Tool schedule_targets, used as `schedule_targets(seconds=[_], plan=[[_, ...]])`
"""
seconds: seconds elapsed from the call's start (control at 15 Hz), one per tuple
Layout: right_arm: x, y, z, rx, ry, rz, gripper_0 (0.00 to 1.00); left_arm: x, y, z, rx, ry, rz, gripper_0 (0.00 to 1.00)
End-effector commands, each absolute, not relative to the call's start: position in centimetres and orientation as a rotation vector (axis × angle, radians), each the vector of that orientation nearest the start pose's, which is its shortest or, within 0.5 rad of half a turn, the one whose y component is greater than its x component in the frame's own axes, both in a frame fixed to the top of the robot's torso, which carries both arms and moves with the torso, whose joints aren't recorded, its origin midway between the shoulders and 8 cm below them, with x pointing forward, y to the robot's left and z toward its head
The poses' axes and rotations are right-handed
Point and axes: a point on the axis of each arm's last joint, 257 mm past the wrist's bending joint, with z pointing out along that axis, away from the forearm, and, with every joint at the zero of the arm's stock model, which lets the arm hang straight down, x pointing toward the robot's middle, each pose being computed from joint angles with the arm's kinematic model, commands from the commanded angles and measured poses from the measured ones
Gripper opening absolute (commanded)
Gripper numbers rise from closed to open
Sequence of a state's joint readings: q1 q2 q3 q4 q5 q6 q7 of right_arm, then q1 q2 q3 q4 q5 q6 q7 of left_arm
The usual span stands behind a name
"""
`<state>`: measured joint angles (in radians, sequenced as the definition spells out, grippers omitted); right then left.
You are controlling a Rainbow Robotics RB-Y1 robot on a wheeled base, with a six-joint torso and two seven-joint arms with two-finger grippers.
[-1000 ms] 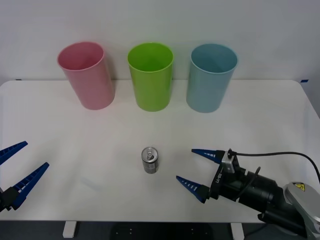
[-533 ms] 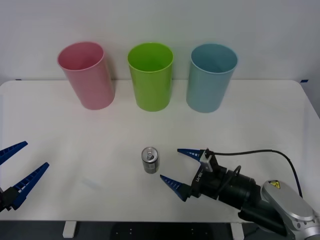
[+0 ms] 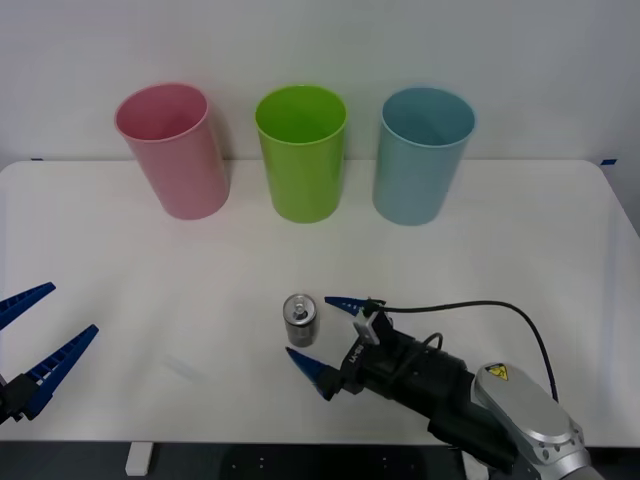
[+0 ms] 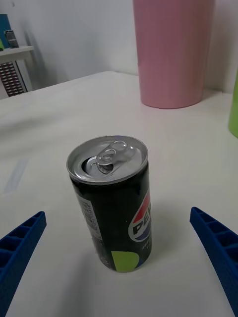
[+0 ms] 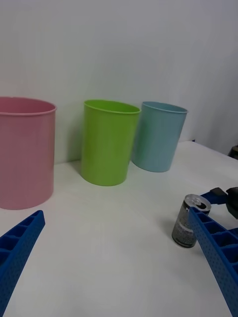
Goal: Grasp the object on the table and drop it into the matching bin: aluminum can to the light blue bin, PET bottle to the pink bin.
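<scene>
Straddling the upright Pepsi can (image 3: 300,319), right tool (image 3: 322,337) spread wide; light, thin-walled, slick—grip mid-body gently.

Plain white wall (image 3: 320,40) behind, dark floor (image 3: 300,462) below, a shelf unit (image 4: 14,64) off to one side.

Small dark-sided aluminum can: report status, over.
Right pincer open, straddling the small dark-sided aluminum can, no contact. Can upright on white table. Left pincer open, parked at near left edge. Nothing in the way.
</scene>
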<state>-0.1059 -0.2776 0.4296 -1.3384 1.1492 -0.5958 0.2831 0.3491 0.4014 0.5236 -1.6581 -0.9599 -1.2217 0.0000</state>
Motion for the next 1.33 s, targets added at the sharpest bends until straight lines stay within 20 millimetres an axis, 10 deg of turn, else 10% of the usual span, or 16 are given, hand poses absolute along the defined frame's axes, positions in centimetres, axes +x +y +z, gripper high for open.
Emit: schedule_targets(seconds=[0.07,0.8,0.87,0.93,1.0,1.33], plan=[[43.2,2.2,-31.2,-0.857,1.536,0.652,1.00,34.2,33.0,-16.9,0.465,1.441,-0.567,1.00],[43.8,3.9,-31.2,-0.849,1.549,0.609,1.00,34.2,33.0,-16.9,0.465,1.441,-0.567,1.00],[43.8,3.9,-31.2,-0.851,1.546,0.607,0.80,34.2,33.0,-16.9,0.465,1.441,-0.567,1.00],[43.8,3.8,-31.3,-0.854,1.547,0.605,0.25,34.2,33.0,-16.9,0.465,1.441,-0.567,1.00],[43.9,3.8,-31.1,-0.854,1.543,0.602,0.03,34.2,33.0,-16.9,0.465,1.441,-0.567,1.00],[43.9,3.9,-31.1,-0.857,1.541,0.602,0.00,34.2,33.0,-16.9,0.465,1.441,-0.567,1.00]])
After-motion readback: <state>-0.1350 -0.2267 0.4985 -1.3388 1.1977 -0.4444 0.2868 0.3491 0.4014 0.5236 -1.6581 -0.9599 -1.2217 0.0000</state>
